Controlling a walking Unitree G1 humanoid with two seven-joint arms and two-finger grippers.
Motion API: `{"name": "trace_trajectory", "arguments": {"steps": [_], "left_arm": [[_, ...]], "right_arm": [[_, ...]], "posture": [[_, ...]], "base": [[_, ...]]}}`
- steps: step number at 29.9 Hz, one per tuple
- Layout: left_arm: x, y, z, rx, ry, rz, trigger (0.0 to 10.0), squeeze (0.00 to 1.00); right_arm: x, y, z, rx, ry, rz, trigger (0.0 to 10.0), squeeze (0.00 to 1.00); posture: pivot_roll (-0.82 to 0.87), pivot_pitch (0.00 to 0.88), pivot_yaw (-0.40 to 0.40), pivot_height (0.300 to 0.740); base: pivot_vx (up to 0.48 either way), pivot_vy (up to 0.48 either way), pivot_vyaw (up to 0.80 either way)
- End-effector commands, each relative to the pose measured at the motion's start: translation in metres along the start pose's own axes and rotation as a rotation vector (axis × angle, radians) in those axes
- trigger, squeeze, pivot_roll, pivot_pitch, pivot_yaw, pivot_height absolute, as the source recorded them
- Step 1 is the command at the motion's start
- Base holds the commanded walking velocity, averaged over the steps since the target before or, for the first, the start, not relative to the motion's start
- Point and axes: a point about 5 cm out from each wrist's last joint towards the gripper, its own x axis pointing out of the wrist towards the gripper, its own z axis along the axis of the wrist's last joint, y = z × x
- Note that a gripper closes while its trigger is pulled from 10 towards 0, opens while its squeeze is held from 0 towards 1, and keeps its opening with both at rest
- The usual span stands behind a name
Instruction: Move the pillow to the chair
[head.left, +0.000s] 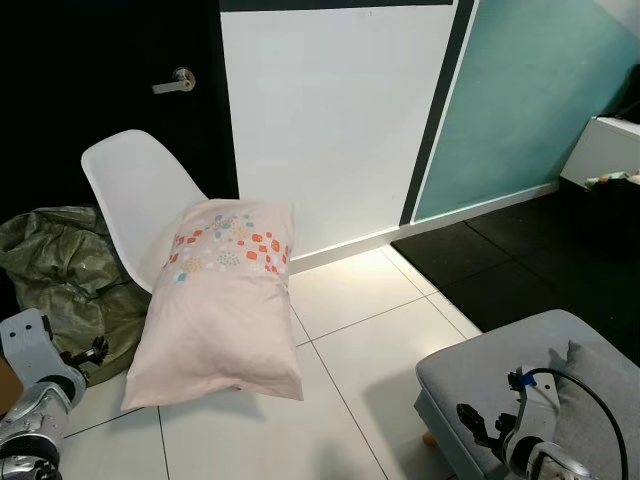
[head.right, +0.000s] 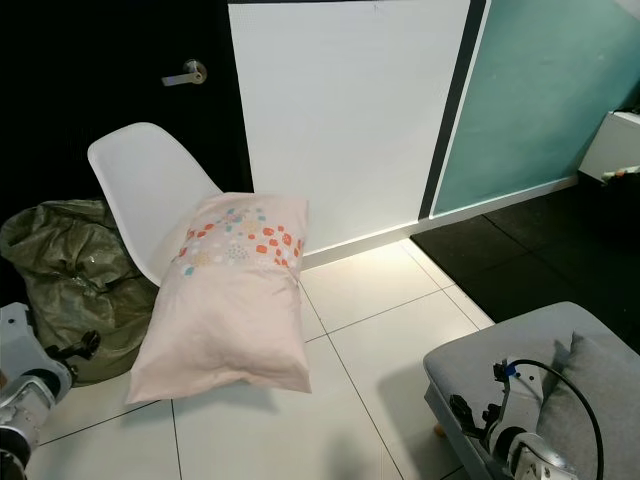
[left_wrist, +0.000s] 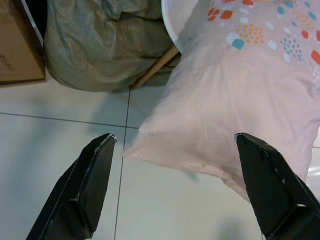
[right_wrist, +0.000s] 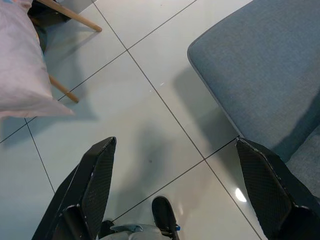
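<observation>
Across the left eye view, the pillow (head.left: 222, 305) is seen draped over the seat of the white chair (head.left: 135, 190), its upper end leaning against the backrest and its lower end hanging past the front edge, so the task appears largely done. A green sack (head.left: 65, 270) is slumped on the tiled floor (head.left: 370, 350) beside the chair, and a grey sofa (head.left: 490, 375) is set at the robot's right. Both arms are held low and clear of the pillow, presumably because it has been let go.

From the left wrist view, the left gripper (left_wrist: 185, 190) is shown with its fingers wide apart and nothing between them, poised above the pillow's overhanging corner; a cardboard box (left_wrist: 20, 45) is glimpsed past the sack.

From the right wrist view, the right gripper (right_wrist: 180, 190) is likewise spread and empty, held over bare tiles between the sofa and what seem to be the chair's wooden legs (right_wrist: 67, 16).
</observation>
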Motion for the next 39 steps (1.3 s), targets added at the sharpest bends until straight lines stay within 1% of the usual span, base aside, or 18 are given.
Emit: {"name": "trace_trajectory", "arguments": {"steps": [1,9,15,17,18,19,20,21,23,27,29,30,39], "left_arm": [[0.000,0.005,0.005,0.006,-0.010,0.008,10.0,0.00],[0.000,0.004,0.006,0.000,-0.018,-0.004,10.0,0.00],[0.001,-0.003,0.006,-0.019,-0.035,-0.030,10.0,0.00],[0.001,-0.006,0.004,-0.027,-0.040,-0.042,10.0,0.00],[0.002,-0.013,0.000,-0.035,-0.048,-0.068,10.0,0.00],[0.002,-0.013,0.000,-0.035,-0.048,-0.068,10.0,0.00],[0.002,-0.018,-0.002,-0.042,-0.053,-0.087,10.0,0.00],[0.002,-0.018,-0.002,-0.042,-0.053,-0.087,10.0,0.00],[0.002,-0.026,-0.007,-0.045,-0.060,-0.116,10.0,0.00],[0.002,-0.031,-0.010,-0.050,-0.060,-0.130,10.0,0.00],[0.002,-0.031,-0.010,-0.050,-0.060,-0.130,10.0,0.00],[0.002,-0.036,-0.013,-0.055,-0.060,-0.143,10.0,0.00],[0.002,-0.045,-0.017,-0.071,-0.066,-0.165,10.0,0.00]], "right_arm": [[0.001,0.001,0.002,-0.002,-0.014,0.001,10.0,0.00],[0.003,0.007,0.002,0.011,-0.021,0.007,10.0,0.00],[0.003,0.006,-0.002,0.018,-0.017,0.004,10.0,0.00],[0.003,0.006,-0.002,0.020,-0.016,0.003,10.0,0.00],[0.002,0.006,-0.004,0.023,-0.013,0.001,10.0,0.00],[0.002,0.006,-0.004,0.023,-0.013,0.001,10.0,0.00],[0.002,0.005,-0.005,0.024,-0.011,0.000,10.0,0.00],[0.002,0.005,-0.005,0.024,-0.011,0.000,10.0,0.00],[0.001,0.005,-0.008,0.027,-0.007,0.000,10.0,0.00],[0.001,0.005,-0.009,0.028,-0.003,0.001,10.0,0.00],[0.001,0.005,-0.009,0.028,-0.003,0.001,10.0,0.00],[0.001,0.005,-0.009,0.033,-0.001,0.004,10.0,0.00],[0.001,0.006,-0.008,0.037,-0.004,0.013,10.0,0.00]], "posture": [[-0.21,0.000,-0.053,0.740],[-0.20,0.000,-0.042,0.740],[-0.19,0.000,-0.039,0.740],[-0.19,0.000,-0.039,0.740],[-0.19,0.000,-0.038,0.740],[-0.19,0.000,-0.038,0.740],[-0.19,0.000,-0.038,0.740],[-0.19,0.000,-0.038,0.740],[-0.19,0.000,-0.038,0.740],[-0.18,0.000,-0.036,0.740],[-0.18,0.000,-0.036,0.740],[-0.18,0.000,-0.036,0.740],[-0.18,0.000,-0.041,0.740]], "base": [[0.000,0.000,0.00],[0.000,0.000,0.00],[0.000,0.000,0.00],[0.000,0.000,0.00],[0.000,0.000,0.00],[0.000,0.000,0.00],[0.000,0.000,0.00],[0.000,0.000,0.00],[0.000,0.000,0.00],[0.000,0.000,0.00],[0.000,0.000,0.00],[0.000,0.000,0.00],[0.000,0.000,0.00]]}}
